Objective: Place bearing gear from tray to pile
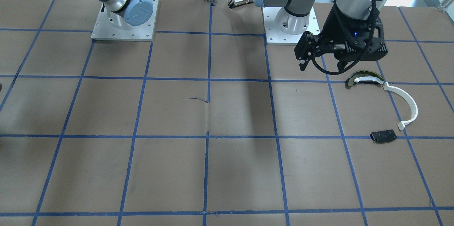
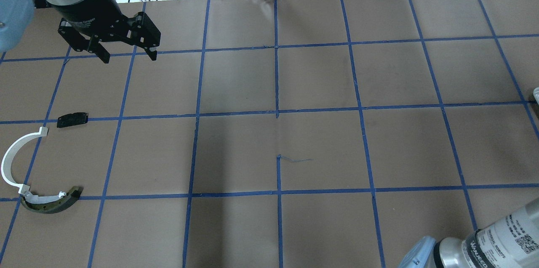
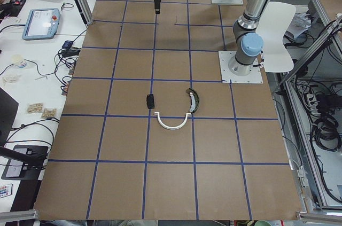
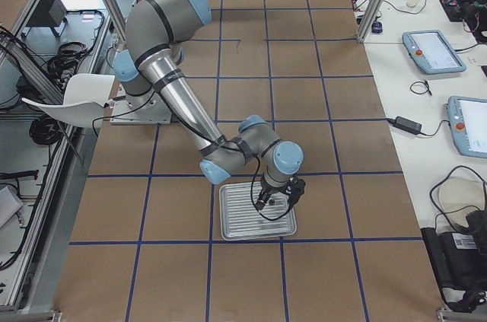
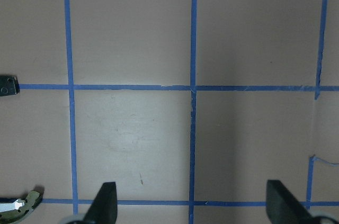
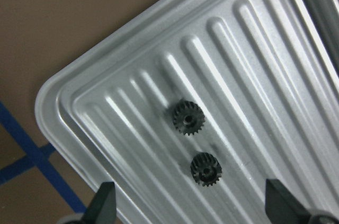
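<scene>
Black and finely toothed, a bearing gear lies flat on the ribbed metal tray, with a second gear just beside it, both near the tray's rounded corner. The right gripper hovers right over them, fingers spread wide and holding nothing, and the nearer gear sits almost between the tips. I'd call these light, rigid little discs, probably slick on those ridges. A pinch square across the toothed rim looks the safest hold, because an off-centre grip may send one skating down a groove. Well apart, at the other end of the table, the pile waits. It is a white arc strip, an olive-edged curved piece touching its end or nearly so, and a flat black plate nearby. The left gripper hangs beyond them, fingers apart and empty.
</scene>
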